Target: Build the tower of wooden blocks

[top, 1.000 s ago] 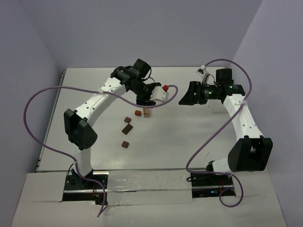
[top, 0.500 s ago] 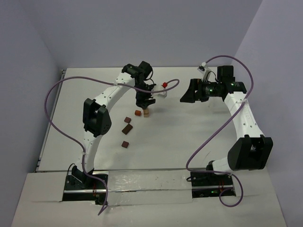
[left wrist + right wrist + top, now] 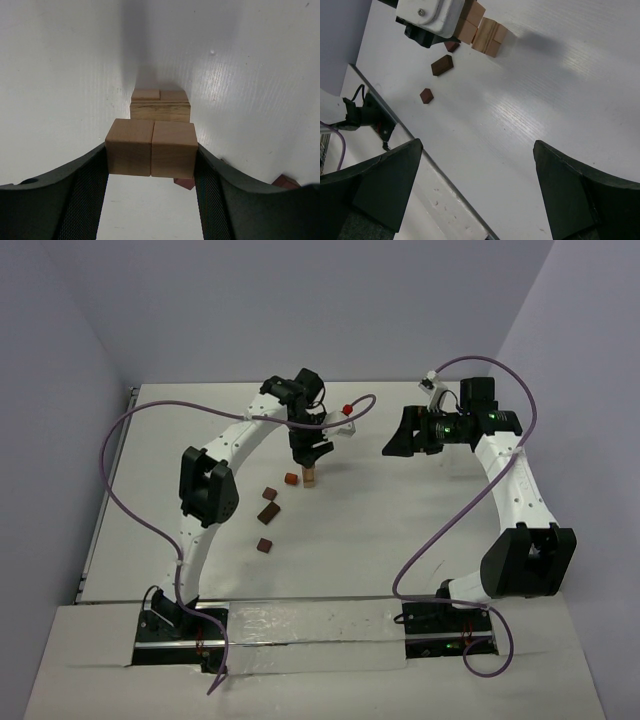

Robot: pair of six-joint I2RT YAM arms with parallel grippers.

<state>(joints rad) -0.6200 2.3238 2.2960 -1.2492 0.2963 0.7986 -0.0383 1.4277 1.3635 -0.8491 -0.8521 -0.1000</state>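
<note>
The left end effector is clenched on a pair of small light tan wooden cubes, pinched side by side between its black mesh-faced fingers. Squeezing from the two outer faces presses the cubes together, and I judge that this lets them go down as a single layer.

Just beyond the pair stands the tower, a short stack of tan wooden blocks on the white surface. From overhead the left end effector sits right above it. Whether the held cubes already touch the tower's top cannot be told.

This looks like the placing step. It calls for a square, straight descent and a gentle release, since a skewed pair could tip the narrow stack.

A small reddish-brown wooden cube lies just beside the tower's base. The dark brown wooden cubes lie scattered nearer the arm bases, apart from one another, probably as the next supply.

The right end effector is released, its jaws wide with nothing between them. It hovers well to the right of the tower and faces it, likely held clear so that it disturbs nothing.
</note>
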